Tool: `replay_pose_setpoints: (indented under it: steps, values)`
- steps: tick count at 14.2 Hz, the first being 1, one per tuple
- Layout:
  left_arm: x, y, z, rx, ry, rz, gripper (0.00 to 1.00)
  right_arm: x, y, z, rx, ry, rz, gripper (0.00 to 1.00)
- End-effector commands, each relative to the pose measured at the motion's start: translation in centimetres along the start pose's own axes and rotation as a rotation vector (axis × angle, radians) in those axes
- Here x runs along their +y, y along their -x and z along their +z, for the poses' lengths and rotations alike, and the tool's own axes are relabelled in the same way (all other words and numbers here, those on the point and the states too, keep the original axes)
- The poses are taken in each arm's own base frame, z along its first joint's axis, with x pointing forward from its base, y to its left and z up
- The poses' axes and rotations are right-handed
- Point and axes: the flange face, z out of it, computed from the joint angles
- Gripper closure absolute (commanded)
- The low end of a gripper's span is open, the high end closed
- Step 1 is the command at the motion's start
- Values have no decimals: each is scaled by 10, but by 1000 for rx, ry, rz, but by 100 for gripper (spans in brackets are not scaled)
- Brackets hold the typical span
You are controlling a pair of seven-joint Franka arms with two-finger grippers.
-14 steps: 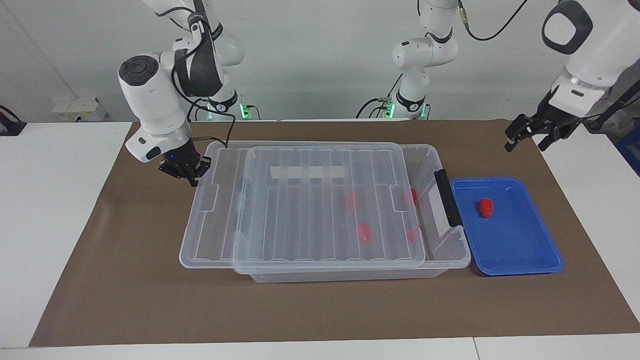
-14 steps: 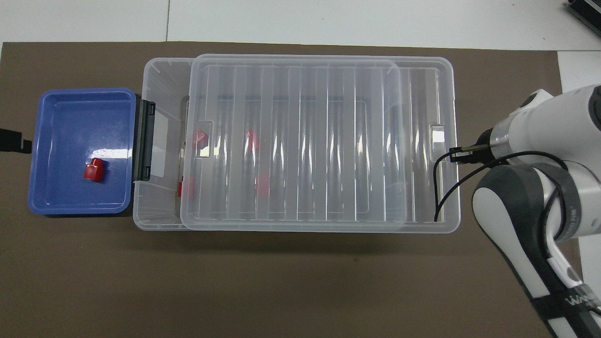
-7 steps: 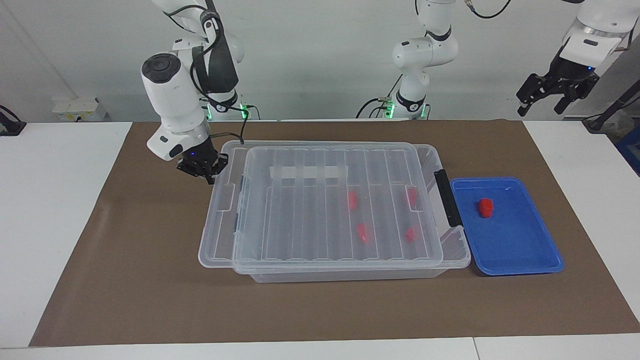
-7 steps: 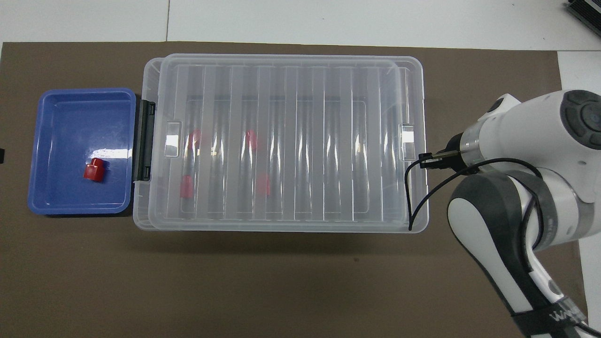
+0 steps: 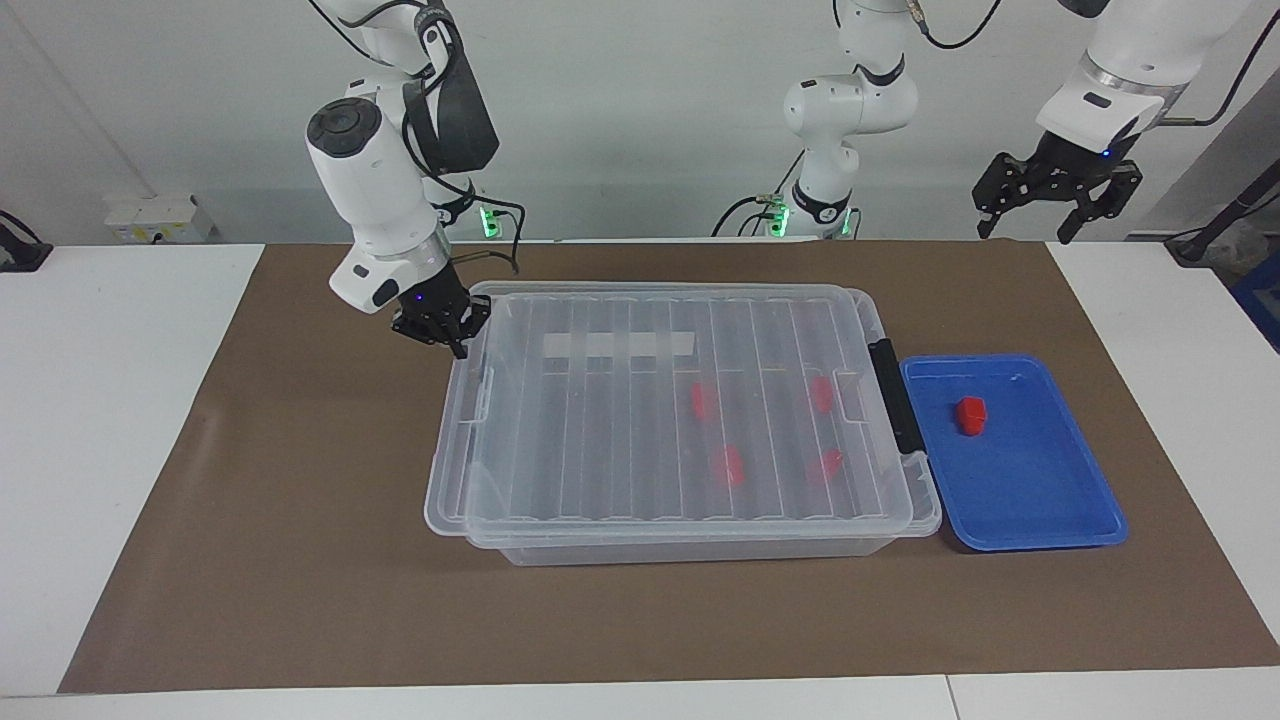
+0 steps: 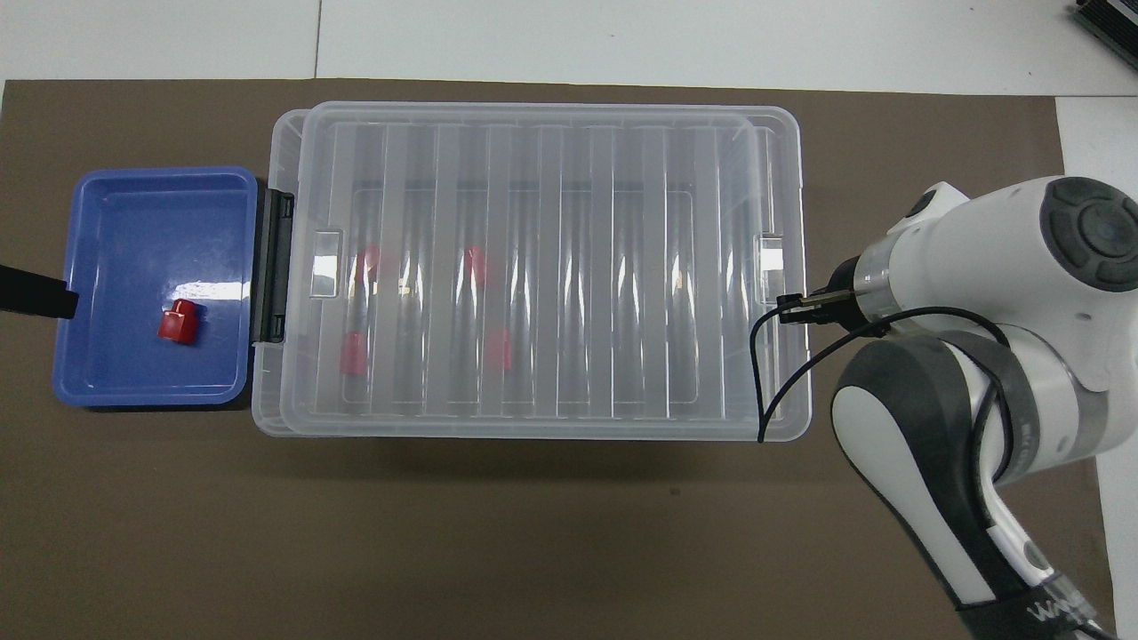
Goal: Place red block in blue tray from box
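We see the red block [image 5: 970, 415] lying in the blue tray [image 5: 1040, 520], which sits just beside the box [image 5: 700, 545] at the left arm's end; four more red blocks show through the lid [image 5: 600, 440]; our right gripper [image 5: 455, 338], fingertips pinched together on nothing, presses the lid's end; our left gripper [image 5: 1045, 205] hangs high with fingers spread, empty; too hard a shove could, we judge, drive the box into the tray.

Ribbed clear lid [image 5: 680, 400] covering the box [image 5: 700, 545] and barring entry from above, right pincer [image 5: 447, 332] pressed at the lid's 9 o'clock end in the facing view, blue tray [image 5: 1040, 510] open-topped at 3 o'clock, left pincer [image 5: 1050, 200] high above the worktop [image 5: 250, 550].
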Motion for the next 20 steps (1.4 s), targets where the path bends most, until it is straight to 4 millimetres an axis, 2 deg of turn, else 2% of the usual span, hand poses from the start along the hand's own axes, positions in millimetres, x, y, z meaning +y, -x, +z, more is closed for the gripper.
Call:
replay_pose_setpoints:
  steps: [1, 4, 6, 8, 11, 14, 18, 20]
  values:
    - [-1, 8, 0, -6, -11, 5, 0, 12, -2, 0, 47, -5, 32, 100]
    - [-6, 8, 3, -5, -11, -4, 0, 31, -10, -5, 92, -1, 68, 100]
    - [-9, 9, 19, 45, -23, -11, 0, 39, -9, -1, 87, 4, 73, 100]
    - [-7, 13, 32, 59, -27, -9, 0, 47, -11, 12, 62, 7, 83, 100]
    - [-6, 12, 31, 64, -28, -6, 0, 39, -11, 15, 67, 5, 82, 100]
    - [-6, -18, 35, 45, -24, 7, 0, 32, -8, 19, 54, 3, 73, 100]
    - [-4, -7, 48, -2, -17, 17, 0, 1, -3, 21, 39, -4, 20, 100]
    - [-7, -17, 47, 51, -20, 13, 0, -3, -3, 21, 40, -10, 17, 100]
